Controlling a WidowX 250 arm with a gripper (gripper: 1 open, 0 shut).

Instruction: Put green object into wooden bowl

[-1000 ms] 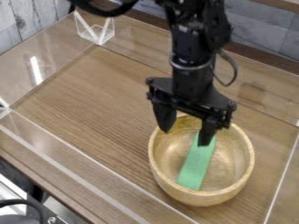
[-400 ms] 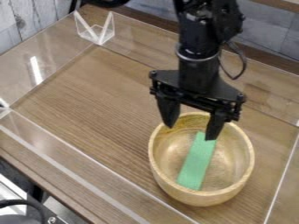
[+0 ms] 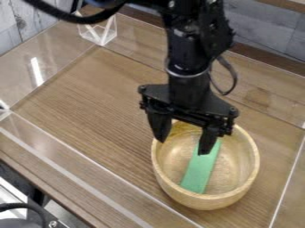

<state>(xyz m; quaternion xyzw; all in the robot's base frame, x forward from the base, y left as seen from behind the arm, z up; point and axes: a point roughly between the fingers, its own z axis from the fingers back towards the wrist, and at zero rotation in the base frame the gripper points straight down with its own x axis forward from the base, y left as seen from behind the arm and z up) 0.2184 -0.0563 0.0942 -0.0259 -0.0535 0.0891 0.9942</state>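
The wooden bowl (image 3: 206,171) sits on the table at the lower right, round and light tan with a thick rim. Inside it lies the green object (image 3: 198,172), a flat bright green strip leaning from the bowl's floor up toward the far rim. My black gripper (image 3: 185,136) hangs just above the bowl's far-left rim, pointing straight down. Its two fingers are spread wide with nothing between them, and the right finger overlaps the upper end of the green strip in this view.
The wooden tabletop (image 3: 95,89) is ringed by clear acrylic walls (image 3: 36,67). A small clear stand (image 3: 98,32) sits at the back left. A cable trails down the arm's right side.
The open gripper has shifted a little to the left and turned slightly over the bowl. The green object stays lying in the bowl.
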